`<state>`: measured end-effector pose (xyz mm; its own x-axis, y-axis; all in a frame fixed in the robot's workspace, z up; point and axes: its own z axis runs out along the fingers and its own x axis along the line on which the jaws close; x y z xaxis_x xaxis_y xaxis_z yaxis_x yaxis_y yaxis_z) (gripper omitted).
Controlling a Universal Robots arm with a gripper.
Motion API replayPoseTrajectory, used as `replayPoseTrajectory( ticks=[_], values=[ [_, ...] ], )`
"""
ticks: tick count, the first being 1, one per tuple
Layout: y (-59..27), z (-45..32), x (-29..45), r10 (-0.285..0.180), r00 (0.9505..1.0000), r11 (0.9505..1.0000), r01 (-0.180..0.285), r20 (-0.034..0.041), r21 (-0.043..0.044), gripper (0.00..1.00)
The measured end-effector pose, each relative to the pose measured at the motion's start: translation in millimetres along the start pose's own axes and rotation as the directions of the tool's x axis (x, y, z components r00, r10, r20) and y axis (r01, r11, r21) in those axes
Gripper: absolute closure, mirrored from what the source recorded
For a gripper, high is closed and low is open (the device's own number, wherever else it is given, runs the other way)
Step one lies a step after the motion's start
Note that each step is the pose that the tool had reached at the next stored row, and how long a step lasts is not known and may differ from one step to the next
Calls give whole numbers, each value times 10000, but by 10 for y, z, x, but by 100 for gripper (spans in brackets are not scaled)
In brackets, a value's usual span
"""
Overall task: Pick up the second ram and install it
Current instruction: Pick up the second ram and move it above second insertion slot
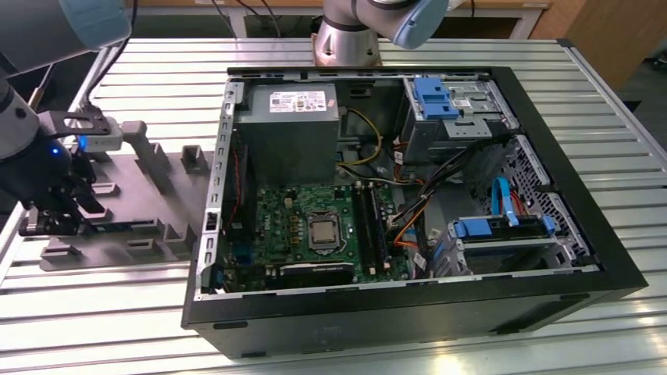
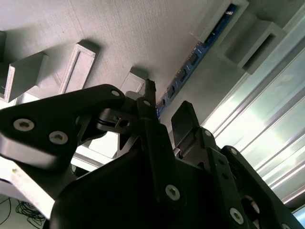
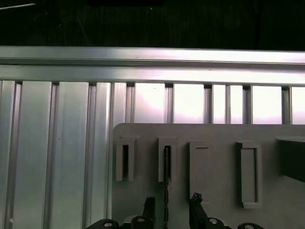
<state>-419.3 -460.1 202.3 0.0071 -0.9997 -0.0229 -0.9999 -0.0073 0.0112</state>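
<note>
Two black fingers point(image 3: 149, 210) of your gripper point(image 3: 172, 198) stand apart, one on each side of the second ram point(image 3: 167, 162). In the first wrist view you see that stick edge-on, standing upright in a narrow slot of the grey holder plate point(image 3: 214, 138), and there is a gap between it and each finger. So your jaws are open around the stick and not clamped on it.

In the second wrist view the second ram point(image 2: 200, 50) shows as a long dark blue strip with a row of black chips. It runs along the grey holder plate point(image 2: 119, 28) and passes between the fingertips of your gripper point(image 2: 164, 102).

In the exterior view your gripper point(image 1: 62, 215) is low over the grey holder plate point(image 1: 156, 187), at nine o'clock from the open computer case point(image 1: 417, 312). The arm point(image 1: 21, 133) rises above it at about eleven o'clock. Plate and case both rest on the slatted metal table point(image 1: 156, 62), just beside each other.

Inside the case the green motherboard point(image 1: 271, 226) lies at about eight o'clock from the case's middle. Its long black sockets point(image 1: 370, 226) run along its three o'clock edge. A grey power supply box point(image 1: 287, 125) sits at twelve o'clock from the board.
</note>
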Motion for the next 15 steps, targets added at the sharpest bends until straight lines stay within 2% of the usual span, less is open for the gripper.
replayPoseTrajectory(
  ticks=[15],
  values=[
    [-18, 121, 3, -4, 10000, 9999, 4, -8, 158, 60]
  ],
)
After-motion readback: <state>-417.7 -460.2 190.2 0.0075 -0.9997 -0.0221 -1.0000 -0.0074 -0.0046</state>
